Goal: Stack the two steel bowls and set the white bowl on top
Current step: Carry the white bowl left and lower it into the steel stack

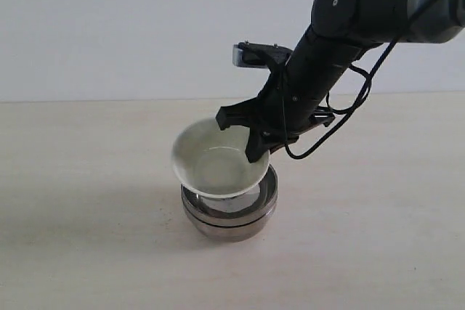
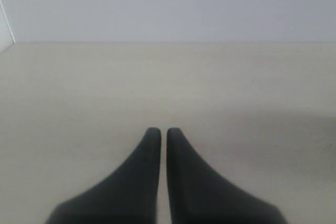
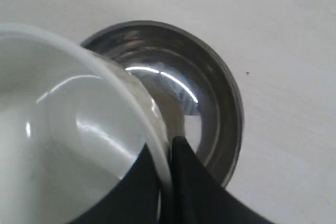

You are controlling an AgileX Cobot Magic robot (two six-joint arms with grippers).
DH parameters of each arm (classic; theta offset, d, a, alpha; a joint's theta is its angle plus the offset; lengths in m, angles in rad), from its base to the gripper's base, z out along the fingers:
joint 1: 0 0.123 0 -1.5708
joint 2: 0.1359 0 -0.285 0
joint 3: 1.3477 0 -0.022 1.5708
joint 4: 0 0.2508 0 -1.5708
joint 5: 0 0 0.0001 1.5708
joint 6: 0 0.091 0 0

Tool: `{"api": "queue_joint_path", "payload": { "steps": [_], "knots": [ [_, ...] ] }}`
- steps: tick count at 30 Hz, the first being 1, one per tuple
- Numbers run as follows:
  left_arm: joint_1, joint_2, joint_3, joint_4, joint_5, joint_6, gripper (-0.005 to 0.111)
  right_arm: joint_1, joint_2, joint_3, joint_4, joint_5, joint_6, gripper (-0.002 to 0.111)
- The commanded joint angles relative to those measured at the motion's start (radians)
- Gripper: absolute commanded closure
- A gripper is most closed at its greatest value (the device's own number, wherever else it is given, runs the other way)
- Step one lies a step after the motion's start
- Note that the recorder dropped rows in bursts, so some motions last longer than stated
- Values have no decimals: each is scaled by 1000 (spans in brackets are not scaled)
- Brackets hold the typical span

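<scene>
A pale wood-grain surface (image 1: 87,252) runs back to a plain whitish wall (image 1: 109,19); around the middle of it I see the two steel bowls (image 1: 231,217) nested one inside the other and standing upright, their rims showing as two shiny bands, one above the other; the white bowl (image 1: 218,165) is directly over them, tilted so that its mouth turns towards the near side, and it sits a little to the left, so its left edge overhangs the stack while the right part of the upper steel rim shows bare; its underside dips inside that rim, but I cannot tell whether it touches the metal; the right arm (image 1: 320,56) slants down from the upper right, and the right tool (image 1: 256,149) pinches the white bowl by the right side of its rim; my right wrist camera shows one dark finger inside the glazed wall and the other outside, the rim clamped between them, with the mirror-like inside of the steel bowl open beside it; the left tool (image 2: 159,132) shows only in its own wrist camera, where its two dark fingers are pressed together with just a thin slit between them, gripping nothing, above bare surface with the wall far behind.
</scene>
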Motion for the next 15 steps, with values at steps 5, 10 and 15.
{"api": "queue_joint_path", "payload": {
  "steps": [5,10,15],
  "knots": [
    [3,-3,4,-11,0,4,103,0,69,-8,-22,-42,28,108],
    [3,-3,4,-11,0,4,103,0,99,-8,-22,-59,26,108],
    [3,-3,4,-11,0,4,103,0,99,-8,-30,-81,22,108]
  ]
}}
